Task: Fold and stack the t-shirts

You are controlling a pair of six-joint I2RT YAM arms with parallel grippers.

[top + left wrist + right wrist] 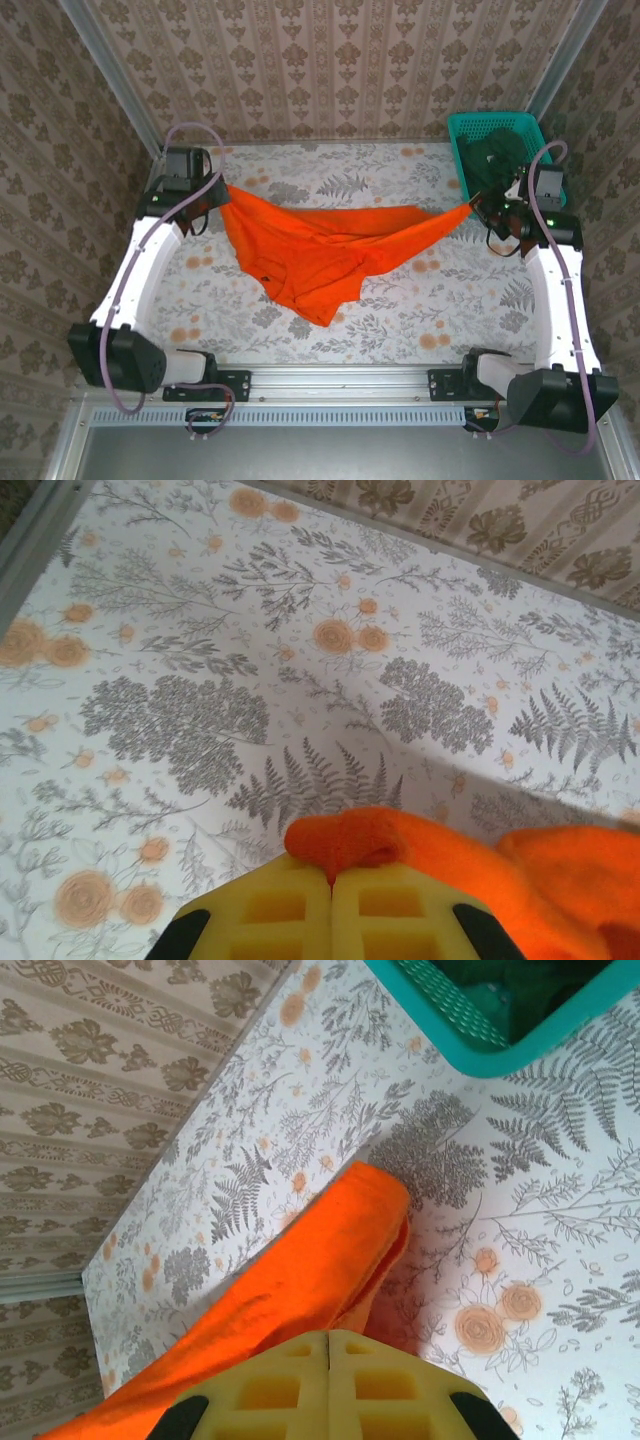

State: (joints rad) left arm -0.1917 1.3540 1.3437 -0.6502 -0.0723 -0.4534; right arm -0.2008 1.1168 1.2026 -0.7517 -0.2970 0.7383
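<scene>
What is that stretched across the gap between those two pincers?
The orange t-shirt. In the top view it spans from the left pincer to the right pincer, each clamped on an end, its middle drooping toward the flowered table.

Stretched orange t-shirt (310,250) blocks mid-frame, teal basket (495,117) blocks upper right; worktop (330,165) bare along top centre and bottom strip.

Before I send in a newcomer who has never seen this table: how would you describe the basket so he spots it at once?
Take the flowered table and go to its far right corner, just past the right gripper. The basket stands there with dark green cloth inside; it is the only teal mesh thing, unlike the orange shirt in the middle.
</scene>
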